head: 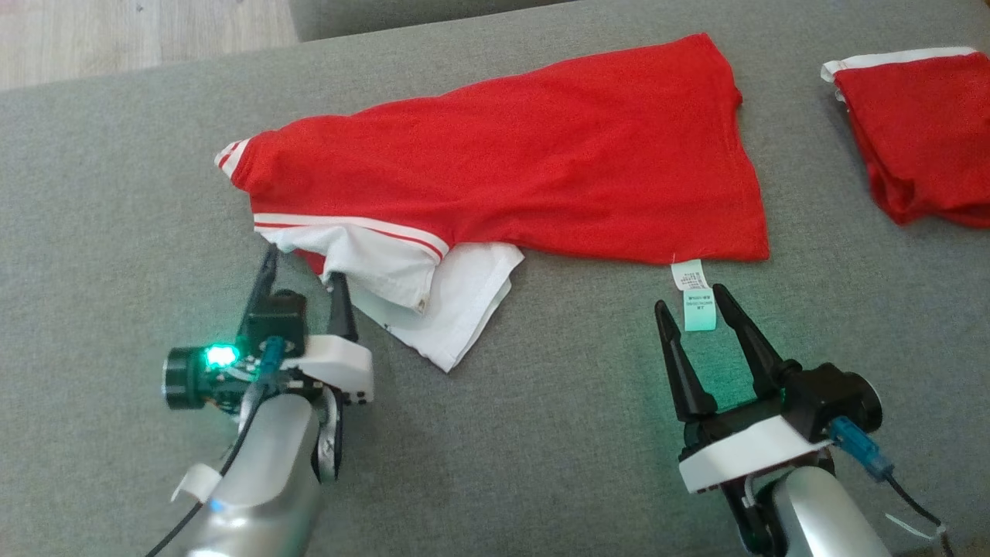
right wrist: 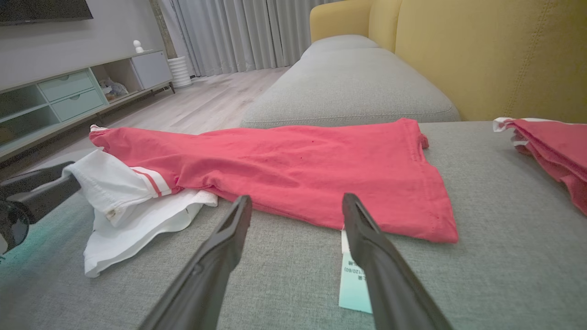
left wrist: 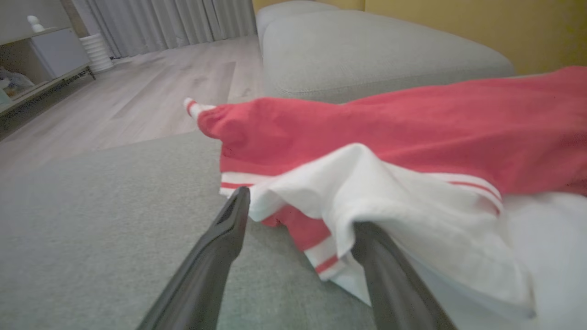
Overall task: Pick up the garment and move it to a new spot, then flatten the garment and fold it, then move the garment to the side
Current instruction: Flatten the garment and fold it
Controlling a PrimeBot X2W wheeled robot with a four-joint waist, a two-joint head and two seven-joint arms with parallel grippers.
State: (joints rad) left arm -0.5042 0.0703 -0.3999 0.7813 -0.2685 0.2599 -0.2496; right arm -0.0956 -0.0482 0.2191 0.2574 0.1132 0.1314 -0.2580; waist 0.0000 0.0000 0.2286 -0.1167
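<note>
Grey cushion (head: 541,464): a broad woven seat carries everything. Pale wood floor (head: 116,39) shows beyond its far left corner. The right wrist view adds a low cabinet (right wrist: 69,91), grey curtains (right wrist: 238,32) and a yellow backrest (right wrist: 481,55) behind.
Left gripper (head: 302,263): low over the front left of the cushion, jaws spread wide, nothing clamped, aimed at the garment's white end.
Left fingers (left wrist: 224,238): the outer one sits over bare grey weave just beside the cloth. The inner one's tip goes out of sight under the white fold, and it is probably touching, though the wrist view is too soft to be sure.
Striped sleeve (head: 232,155): red with white bands, poking toward the cushion's left edge.
Garment (head: 541,155): a red shirt stretched across the middle of the cushion, fairly flat, hem toward the right.
White fold (head: 448,317): white fabric bunched out from under the red, on the side nearest the front edge.
Care label (head: 692,282): a white-and-teal tag off the hem's near corner, flat on the cushion.
Right gripper (head: 690,296): front right, jaws wide apart and empty, one tip either side of the care label, just short of the hem.
Second garment (head: 920,131): red with white trim, heaped at the far right edge, well apart from the first.
</note>
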